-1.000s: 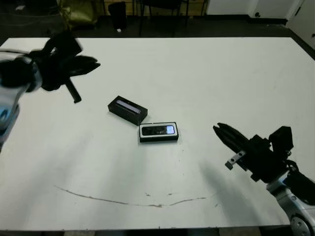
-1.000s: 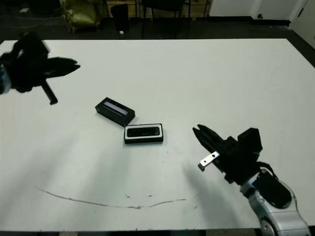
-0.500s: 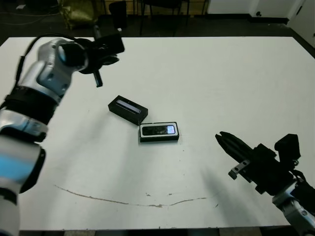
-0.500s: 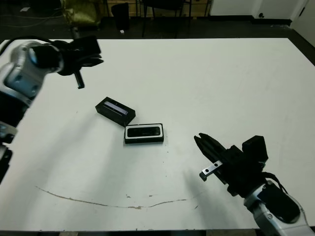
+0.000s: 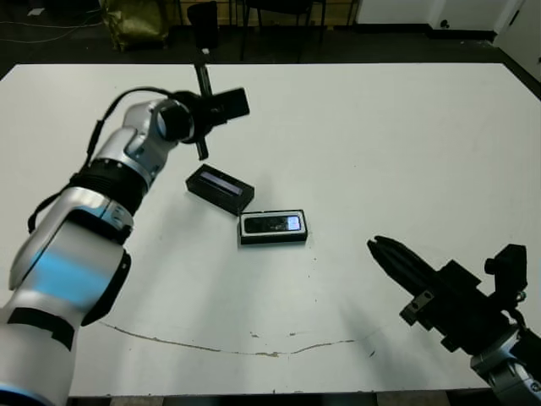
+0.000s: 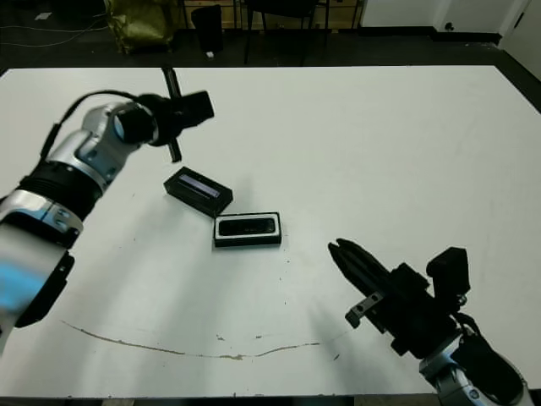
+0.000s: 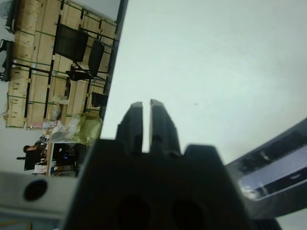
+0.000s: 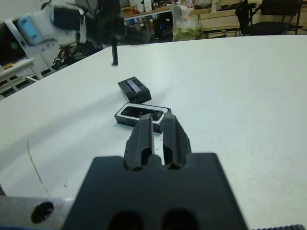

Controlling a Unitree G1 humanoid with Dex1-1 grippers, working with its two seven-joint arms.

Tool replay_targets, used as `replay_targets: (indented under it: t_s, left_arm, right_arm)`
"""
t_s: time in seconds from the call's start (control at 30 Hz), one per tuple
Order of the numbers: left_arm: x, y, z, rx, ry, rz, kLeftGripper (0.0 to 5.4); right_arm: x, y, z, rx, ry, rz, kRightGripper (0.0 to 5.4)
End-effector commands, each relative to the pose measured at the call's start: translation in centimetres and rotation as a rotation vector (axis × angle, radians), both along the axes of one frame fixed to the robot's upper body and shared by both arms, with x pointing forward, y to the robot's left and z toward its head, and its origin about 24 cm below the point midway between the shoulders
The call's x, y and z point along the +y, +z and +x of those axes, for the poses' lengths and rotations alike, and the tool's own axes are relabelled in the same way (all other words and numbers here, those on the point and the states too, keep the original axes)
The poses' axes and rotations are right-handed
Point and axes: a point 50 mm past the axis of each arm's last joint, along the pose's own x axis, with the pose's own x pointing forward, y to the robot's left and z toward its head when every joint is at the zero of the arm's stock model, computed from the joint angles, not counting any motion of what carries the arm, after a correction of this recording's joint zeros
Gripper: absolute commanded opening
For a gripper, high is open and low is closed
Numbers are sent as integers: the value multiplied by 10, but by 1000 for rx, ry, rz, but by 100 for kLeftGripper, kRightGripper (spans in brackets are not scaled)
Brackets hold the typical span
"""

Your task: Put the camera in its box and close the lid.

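White table (image 5: 406, 127) fills nearly the whole head view, with a dark floor and chair legs along the top edge and a thin brown scratch line running across the lower middle. Just left of centre sits the box (image 5: 272, 227), its white lining showing as a rim around the camera (image 5: 272, 224), which already lies inside with its pale bluish patch toward the right end. Touching or almost touching the box's upper-left corner is the lid (image 5: 220, 188), set at a slant with its pale strip facing up, so the closing step is not yet done.

Up and left of the lid, the left end effector (image 7: 147, 122) hangs above the table, fingers pressed together on nothing. At the lower right of the frame the right end effector (image 8: 156, 135) points up-left toward the box, its fingers likewise nearly together and empty, well apart from both items.

Main risk, as I judge it: neither end effector is spread, so coming down on the lid as they are would push it rather than grasp it. Because the lid sits right against the box, a shove could slide the box too, or jolt the camera askew in its lining. The lid also lies at an angle to the box, so it would need turning before lowering; set down skewed, it may catch on the rim and not seat.
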Motion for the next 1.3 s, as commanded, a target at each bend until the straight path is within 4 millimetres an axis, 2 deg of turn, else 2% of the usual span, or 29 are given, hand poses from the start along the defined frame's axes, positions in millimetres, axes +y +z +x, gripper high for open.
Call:
replay_targets:
  t_s: [0.03, 0.37, 0.93, 1.3]
  left_arm:
    - [4, -18, -3, 57, 6, 30, 0]
    - [2, -21, -6, 249, -58, 213, 0]
    - [-7, -27, -10, 357, -106, 308, 0]
    - [-6, -31, -11, 379, -110, 324, 0]
  right_arm:
    - [0, 1, -2, 9, -8, -12, 3]
    - [1, 1, -5, 4, -16, -24, 3]
    - [4, -6, -10, 36, -45, -3, 3]
    - [4, -6, -11, 30, -44, -10, 3]
